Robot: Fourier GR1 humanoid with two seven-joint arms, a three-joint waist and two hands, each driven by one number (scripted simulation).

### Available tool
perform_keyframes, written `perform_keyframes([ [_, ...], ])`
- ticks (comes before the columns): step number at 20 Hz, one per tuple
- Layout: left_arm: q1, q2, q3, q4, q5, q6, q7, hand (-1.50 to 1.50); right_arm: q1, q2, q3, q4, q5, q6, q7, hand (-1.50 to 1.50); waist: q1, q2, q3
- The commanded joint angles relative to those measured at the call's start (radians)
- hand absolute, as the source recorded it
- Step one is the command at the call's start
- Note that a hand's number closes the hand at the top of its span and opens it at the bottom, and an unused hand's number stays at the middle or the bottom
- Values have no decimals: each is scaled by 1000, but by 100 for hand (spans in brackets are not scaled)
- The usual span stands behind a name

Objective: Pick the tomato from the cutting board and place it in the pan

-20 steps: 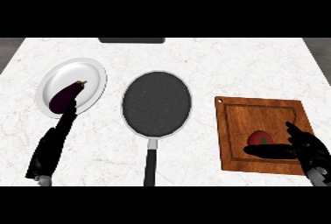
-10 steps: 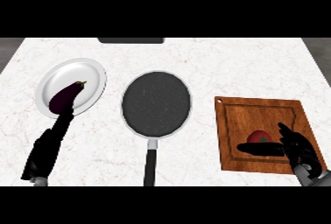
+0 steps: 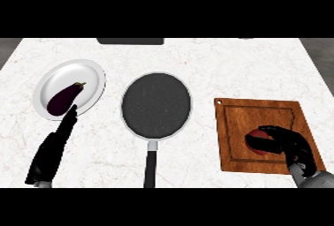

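**Right hand (image 3: 291,146) wraps tomato (image 3: 256,144) on cutting board (image 3: 261,112)**

Head view: the right hand's fingers curl round the tomato from its right side. The fruit sits on the near half of the wooden board. It is round, with no long axis, and no stem shows to tell which way it points. The pan (image 3: 157,106) lies to the left across bare tabletop (image 3: 202,62), handle toward the robot. The left hand (image 3: 55,145), fingers straight and holding nothing, rests beside the plate (image 3: 88,70) bearing an eggplant (image 3: 65,98), much farther from the tomato.
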Motion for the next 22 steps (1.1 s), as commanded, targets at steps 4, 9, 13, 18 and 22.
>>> perform_keyframes([
  [4, -35, -22, 4, -38, -16, 4, 69, 0, 49, 28, -31, -27, 33, 7, 46, 150, 0, 9, 16],
  [9, -40, 13, -5, -14, -2, -43, 20, 0, -81, -202, 266, -49, 177, 389, -154, 150, 89, 27, 13],
  [13, -63, 16, 2, -5, -9, -38, 15, 0, -200, -353, 323, -19, 339, 510, -292, 150, 78, 20, 14],
  [18, -40, -10, 1, 30, -4, -30, -11, 0, -352, -347, 260, -14, 529, 397, -485, 150, 44, 12, 16],
  [22, -48, 11, 26, -7, 8, -38, 36, 0, -453, -308, 199, -20, 563, 375, -588, 150, 35, 11, 17],
])
